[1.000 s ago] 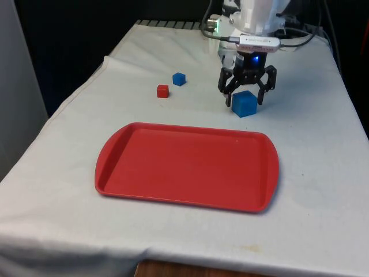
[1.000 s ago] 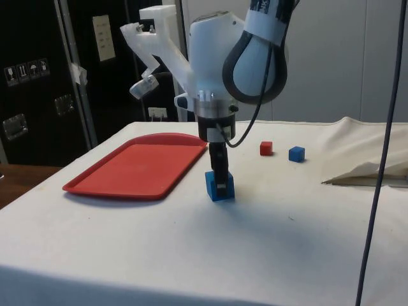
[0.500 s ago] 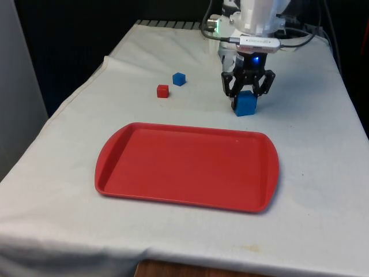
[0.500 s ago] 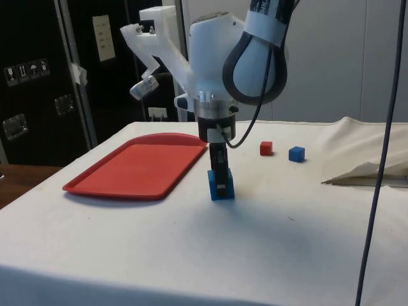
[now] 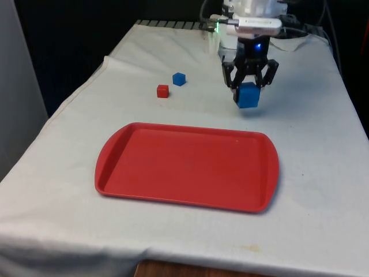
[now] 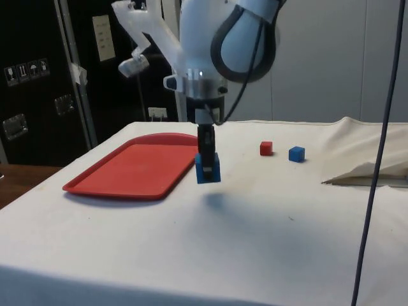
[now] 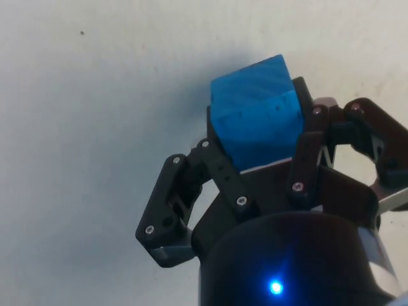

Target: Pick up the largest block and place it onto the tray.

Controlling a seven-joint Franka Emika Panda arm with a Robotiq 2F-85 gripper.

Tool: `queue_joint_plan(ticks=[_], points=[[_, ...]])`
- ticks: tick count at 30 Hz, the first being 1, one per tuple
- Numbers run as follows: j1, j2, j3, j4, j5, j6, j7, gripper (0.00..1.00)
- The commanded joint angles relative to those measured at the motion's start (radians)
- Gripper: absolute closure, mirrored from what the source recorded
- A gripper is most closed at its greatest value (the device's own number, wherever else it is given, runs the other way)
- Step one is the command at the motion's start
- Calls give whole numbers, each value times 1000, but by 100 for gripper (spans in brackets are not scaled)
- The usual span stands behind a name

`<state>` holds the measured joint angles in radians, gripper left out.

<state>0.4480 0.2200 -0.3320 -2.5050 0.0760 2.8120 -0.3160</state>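
The large blue block hangs a little above the white cloth, and my gripper is shut on it. From the side, the large blue block hovers just off the near corner of the red tray, its shadow on the cloth below. The wrist view has the block pinched between the black fingers. The red tray lies flat toward the front of the table, nothing on it.
A small red cube and a small blue cube sit on the cloth at the front view's left of the gripper. A fold of cloth rises at the far side in the side view.
The fingers closed on the large blue block, then lifted it off the cloth and carried it a little toward the tray.
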Motion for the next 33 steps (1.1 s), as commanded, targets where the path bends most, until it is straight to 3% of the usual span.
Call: queue_joint_plan(ticks=[1,18,33], points=[[2,-5,-9,7,-13,-14,5,100],[-3,-42,-27,115,-8,-136,20,100],[-7,-25,-33,215,1,-208,32,100]])
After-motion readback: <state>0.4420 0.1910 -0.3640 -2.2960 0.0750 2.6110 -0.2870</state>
